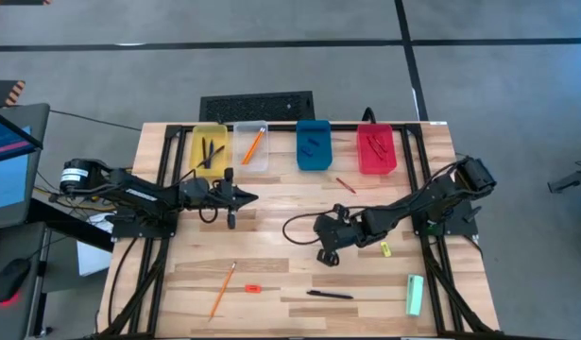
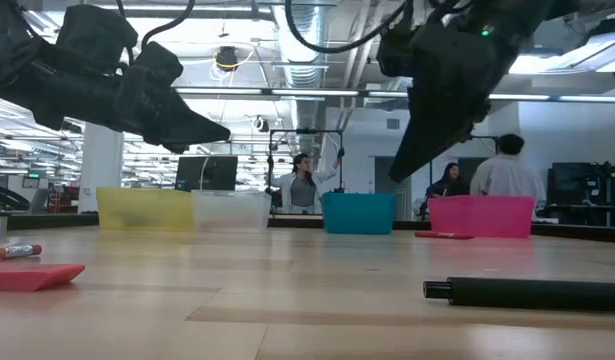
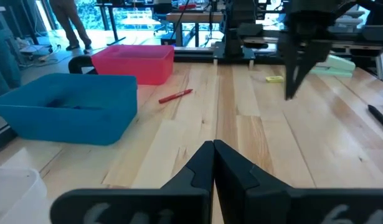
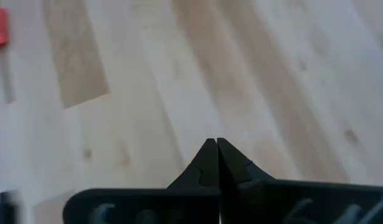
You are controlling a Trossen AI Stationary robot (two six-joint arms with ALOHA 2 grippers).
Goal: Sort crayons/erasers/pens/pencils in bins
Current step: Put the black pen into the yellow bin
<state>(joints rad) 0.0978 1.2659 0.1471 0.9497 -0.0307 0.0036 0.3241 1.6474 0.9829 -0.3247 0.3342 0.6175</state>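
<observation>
The pale wooden worktop stands on a grey floor, with people at desks beyond it. Both pincers are clenched empty: left pincer beneath the clear bin, right pincer mid-worktop. A black pen lies at its six o'clock, a red-orange eraser at eight.

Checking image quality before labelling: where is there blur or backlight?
Low view: black pen and red-orange eraser up close look soft, and both arms are dark silhouettes against bright ceiling lights. Right wrist view: tabletop blurred. High view: evenly lit, no glare.
</observation>
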